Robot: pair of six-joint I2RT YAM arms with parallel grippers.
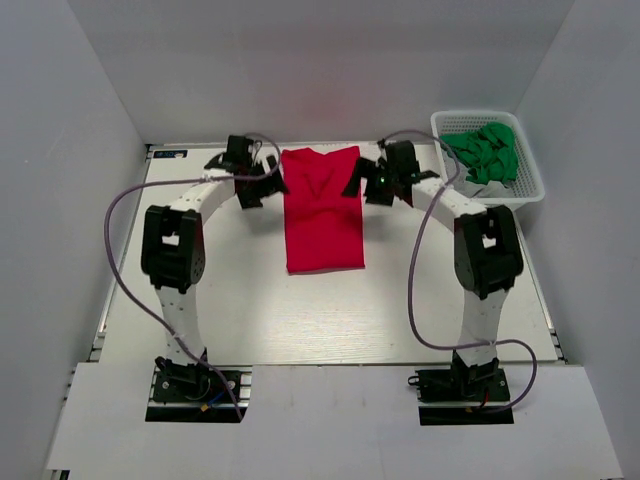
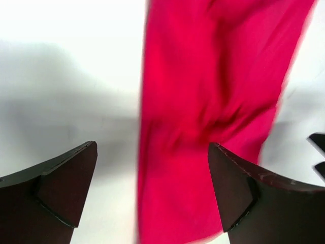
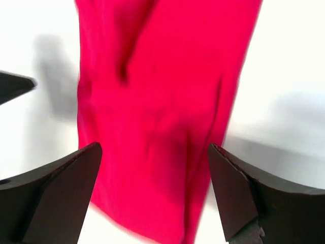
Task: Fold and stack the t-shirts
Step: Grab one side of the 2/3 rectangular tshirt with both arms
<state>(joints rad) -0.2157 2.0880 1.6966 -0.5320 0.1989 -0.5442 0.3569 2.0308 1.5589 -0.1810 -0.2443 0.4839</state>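
Left claw spread wide, gripping nothing; right claw likewise spread and empty; red shirt lies folded on the table between them, its top corners just beside each claw.

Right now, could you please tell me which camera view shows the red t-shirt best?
The top external view: the whole red t-shirt shows, edges and all. Each wrist view shows only a blurred, cropped stretch of its cloth.
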